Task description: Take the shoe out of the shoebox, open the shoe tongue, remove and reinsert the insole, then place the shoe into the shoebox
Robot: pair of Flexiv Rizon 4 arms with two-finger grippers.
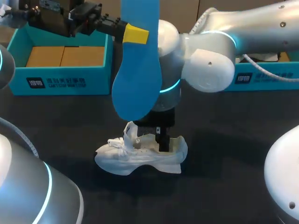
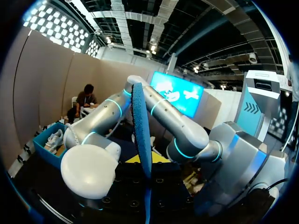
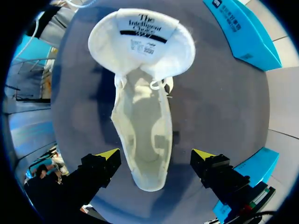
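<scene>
The white shoe (image 1: 140, 156) lies on the tabletop (image 1: 224, 140), toe toward my left, tongue folded open. Its heel sits untouched between the wide-spread fingers of the right tool (image 3: 156, 156), its long axis running left to right. Above it the blue insole (image 1: 135, 79) hangs upright, pinched in the left tool (image 1: 135, 35). I judge it must come down along that axis.

One white shoe (image 1: 140, 156) sits on the one dark table (image 1: 224, 154), low in the middle of the head view, and one blue insole (image 1: 138, 79) hangs above it. Two teal boxes stand at the back: the left box (image 1: 60, 77) at the upper left of the frame and the right box (image 1: 268, 77) at the upper right. Two robot arms show, the left arm (image 1: 32, 186) at lower left and the right arm (image 1: 243, 32) at upper right.
</scene>
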